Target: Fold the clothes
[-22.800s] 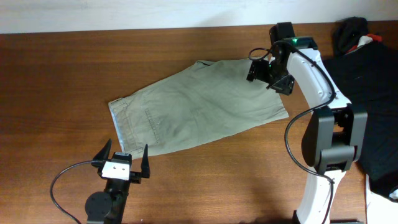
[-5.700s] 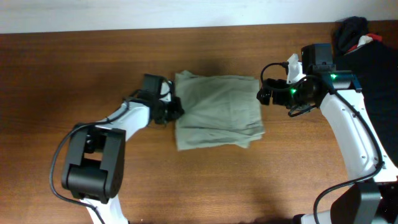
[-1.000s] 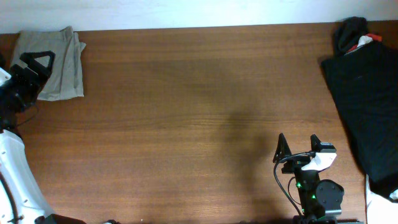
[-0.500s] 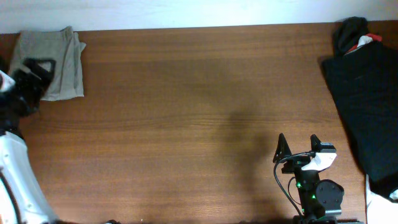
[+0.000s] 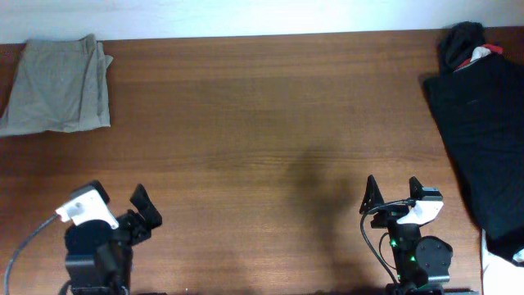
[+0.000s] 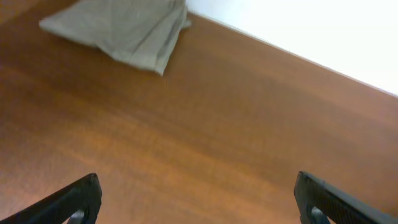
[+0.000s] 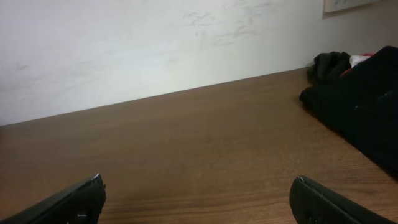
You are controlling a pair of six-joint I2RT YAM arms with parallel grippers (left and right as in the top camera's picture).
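Observation:
The pale khaki-green shorts point(image 5: 57, 86) lie folded in a compact stack at the table's far left back corner, with nothing touching them. They also show at the top left of the left wrist view point(image 6: 121, 28). My left gripper point(image 5: 115, 206) is open and empty near the front left edge, well away from the shorts; its jaws stand wide apart in the left wrist view point(image 6: 199, 199). My right gripper point(image 5: 391, 197) is open and empty near the front right edge, with its jaws wide apart over bare wood in the right wrist view point(image 7: 199, 199).
A black garment point(image 5: 479, 123) with a red-and-white piece point(image 5: 483, 53) lies along the table's right edge; it also shows in the right wrist view point(image 7: 360, 99). A white wall point(image 7: 155, 43) runs behind the brown wooden table point(image 5: 262, 123).
My left arm has pulled back from the folded shorts at the far left to the front left edge. The shorts have moved from the middle of the table to the far left back corner and are now folded. The right arm has moved from the shorts to the front right edge.

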